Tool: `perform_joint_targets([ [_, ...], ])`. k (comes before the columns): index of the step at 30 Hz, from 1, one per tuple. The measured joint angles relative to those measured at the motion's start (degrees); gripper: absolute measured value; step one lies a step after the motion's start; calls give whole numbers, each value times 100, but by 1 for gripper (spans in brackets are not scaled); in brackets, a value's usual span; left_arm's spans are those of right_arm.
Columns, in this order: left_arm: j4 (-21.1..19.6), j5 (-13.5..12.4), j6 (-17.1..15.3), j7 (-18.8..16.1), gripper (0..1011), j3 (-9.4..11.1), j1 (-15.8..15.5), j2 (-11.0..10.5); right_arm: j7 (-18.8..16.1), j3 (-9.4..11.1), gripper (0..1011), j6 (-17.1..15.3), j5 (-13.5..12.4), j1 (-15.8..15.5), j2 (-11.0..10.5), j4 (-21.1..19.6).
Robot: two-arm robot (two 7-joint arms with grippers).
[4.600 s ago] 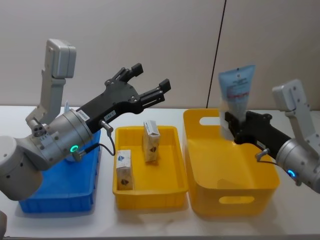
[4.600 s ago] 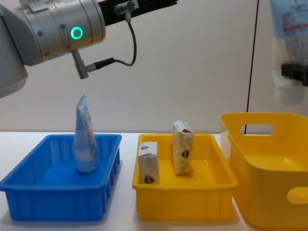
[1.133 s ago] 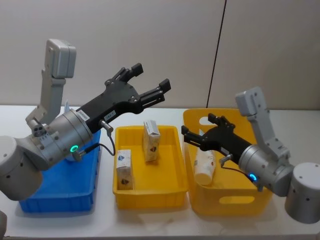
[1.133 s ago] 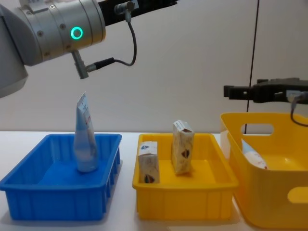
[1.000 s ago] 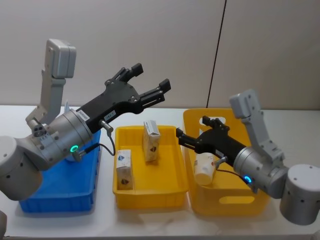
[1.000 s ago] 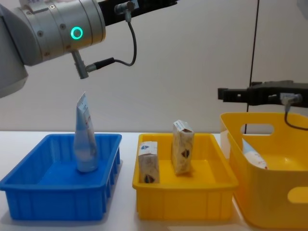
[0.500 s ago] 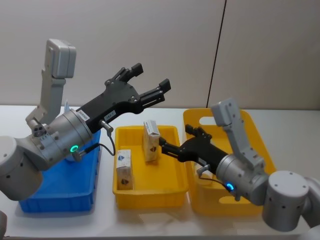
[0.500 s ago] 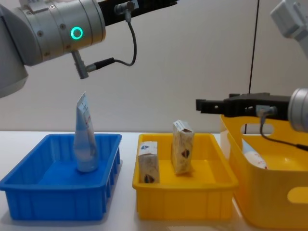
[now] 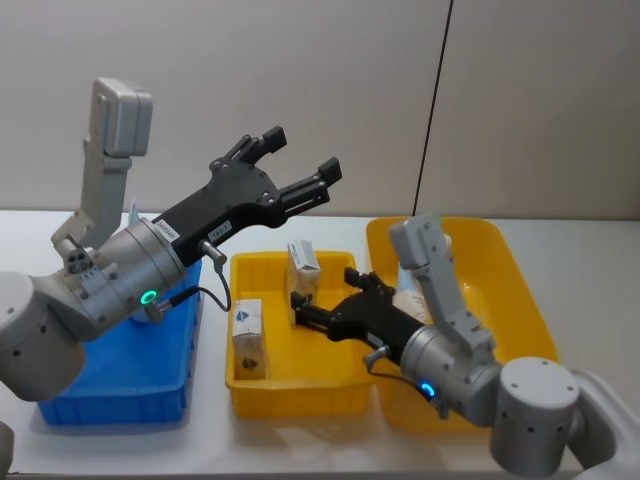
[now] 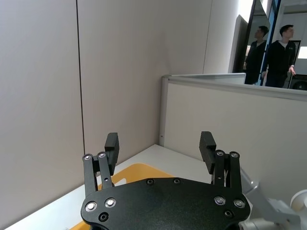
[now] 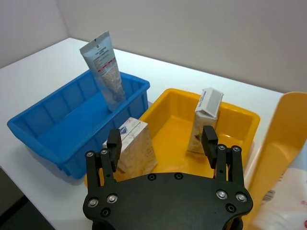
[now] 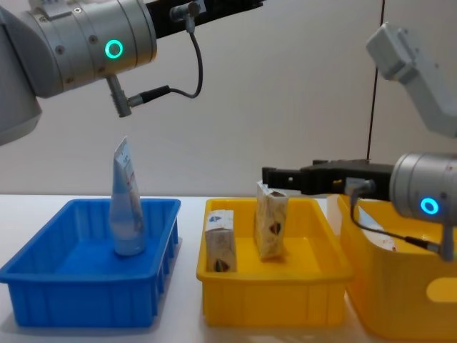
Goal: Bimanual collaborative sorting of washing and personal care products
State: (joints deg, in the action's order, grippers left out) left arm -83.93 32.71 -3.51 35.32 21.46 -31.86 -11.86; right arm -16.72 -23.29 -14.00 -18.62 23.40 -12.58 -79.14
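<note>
My right gripper (image 11: 161, 138) hangs over the small yellow tray (image 9: 300, 386), fingers spread wide and empty, close to the rear carton (image 12: 270, 220), with the front carton (image 12: 220, 243) standing beside it. A pale-blue squeeze tube lies in the big yellow bin (image 9: 522, 292), and another stands upright in the blue bin (image 12: 43, 287). Left gripper (image 9: 300, 152) is parked up high, fingers wide too.

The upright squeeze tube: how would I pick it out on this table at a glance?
Find the blue bin, leftmost of three containers. The tube stands alone inside it. It is tall and pale blue with a flat sealed top, unlike the boxy cream cartons in the yellow tray alongside.
</note>
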Motion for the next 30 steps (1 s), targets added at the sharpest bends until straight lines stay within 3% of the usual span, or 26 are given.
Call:
perform_joint_targets([
  [30, 0, 0, 0, 0, 1001, 0, 0, -1, 632, -297, 1002, -212, 468, 23, 664, 403],
])
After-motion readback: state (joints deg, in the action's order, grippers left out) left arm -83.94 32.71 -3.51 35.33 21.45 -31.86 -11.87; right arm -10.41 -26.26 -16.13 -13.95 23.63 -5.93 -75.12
